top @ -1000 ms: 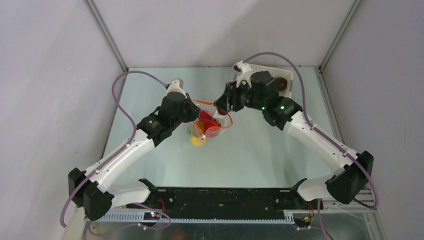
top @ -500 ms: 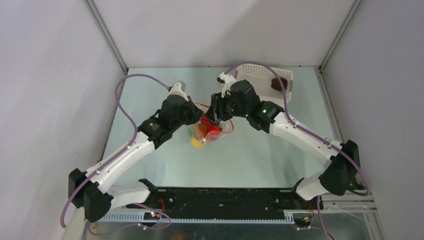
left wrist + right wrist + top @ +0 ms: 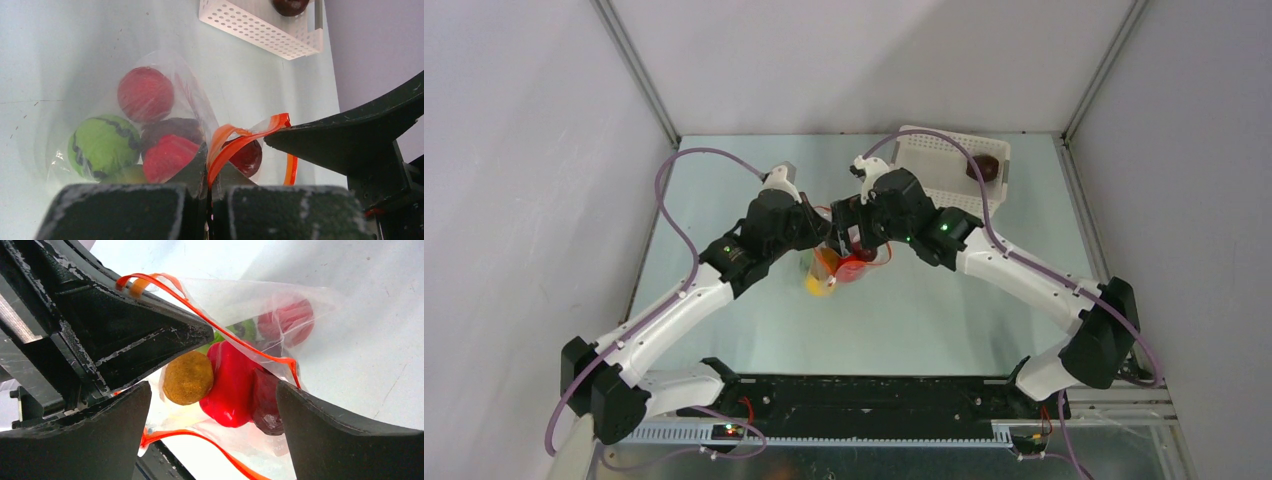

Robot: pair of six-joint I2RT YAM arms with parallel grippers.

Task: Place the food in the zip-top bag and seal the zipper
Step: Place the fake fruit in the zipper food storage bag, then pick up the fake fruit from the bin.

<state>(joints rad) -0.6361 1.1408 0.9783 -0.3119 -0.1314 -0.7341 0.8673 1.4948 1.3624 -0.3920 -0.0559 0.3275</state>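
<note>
Top view: the zip-top bag (image 3: 842, 265) lies on the surface (image 3: 924, 310) just off centre toward 11 o'clock, between the two arm tips. The white basket (image 3: 939, 160) sits in the far corner at 1 o'clock, well apart from the bag. One dark maroon fruit (image 3: 986, 168) lies at its 3 o'clock end.

Left pincer (image 3: 207, 197): jaws narrow, clamped on the zipper (image 3: 240, 137). The orange-red strip is pinched between the pads and rises toward 2 o'clock. Seen through the film beyond it:
- bright red ball (image 3: 145, 94) at 12 o'clock of the cluster
- green ball (image 3: 103, 146) with a dark wavy line, at 9 o'clock
- maroon piece (image 3: 172, 129) in the middle
- red piece (image 3: 167, 157) at 6 o'clock
- dark red ball (image 3: 248, 156) at 3 o'clock, behind the strip

Right pincer (image 3: 212, 389): jaws wide, holding nothing, one finger on each side of the bag's mouth. Between them lie a yellow-brown ball (image 3: 188, 378) at 9 o'clock, a glossy red fruit (image 3: 230, 385) at centre and a maroon one at 4 o'clock. The two zipper lips stand apart, so the mouth is open. In the left wrist view one right finger tip is just beside the strip; contact cannot be told.
</note>
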